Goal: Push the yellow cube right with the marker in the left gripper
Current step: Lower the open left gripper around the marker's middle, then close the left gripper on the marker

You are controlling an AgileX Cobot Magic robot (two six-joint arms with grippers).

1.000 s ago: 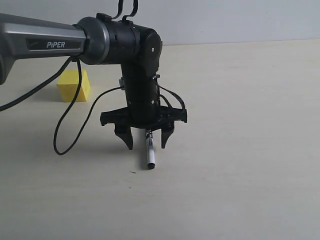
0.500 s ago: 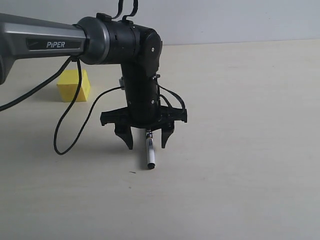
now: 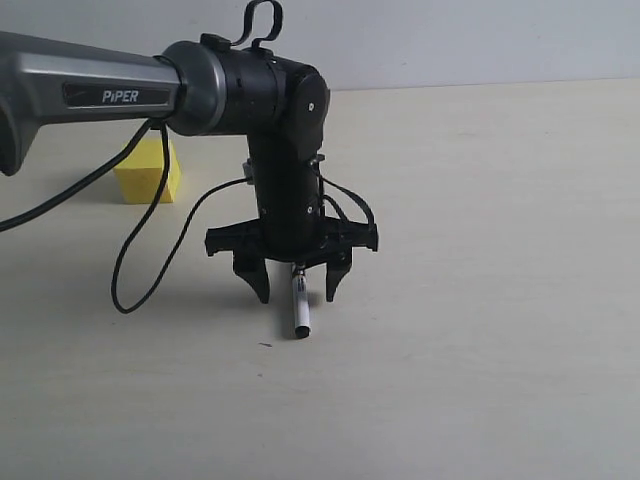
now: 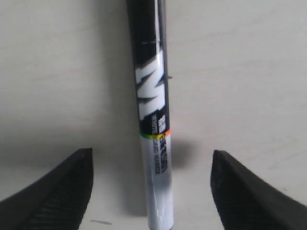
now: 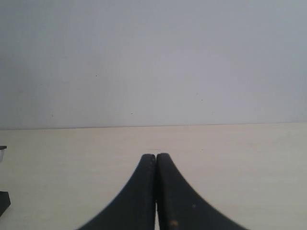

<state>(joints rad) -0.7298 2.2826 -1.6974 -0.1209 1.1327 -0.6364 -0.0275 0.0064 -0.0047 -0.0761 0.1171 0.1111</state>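
We see the left gripper (image 3: 296, 296) pointing straight down over the table (image 3: 480, 300), near the middle of the scene. Its two fingers (image 3: 262, 290) are spread wide. The marker (image 3: 299, 305) sits in the gap between them, its white end toward the near side and its black part running back under the crossbar.

In the left wrist view the gripper (image 4: 151, 152) shows as two black fingers (image 4: 62, 187) at either side. The marker (image 4: 153, 143) runs down the middle and touches neither finger. It casts a soft shadow on the table just beside it, so it seems to lie on the surface. We cannot tell for sure whether anything higher up holds it. Its label is black with white print and a thin coloured band.

The cube (image 3: 148, 170) rests on the table at the far left, well apart from the marker and the fingers. It sits behind the grey arm (image 3: 90, 90), and a black cable (image 3: 130, 270) crosses in front of it.

In the right wrist view the right gripper (image 5: 156, 155) has its fingers pressed together with nothing between them. It is over bare table, with a pale wall (image 5: 153, 62) beyond.
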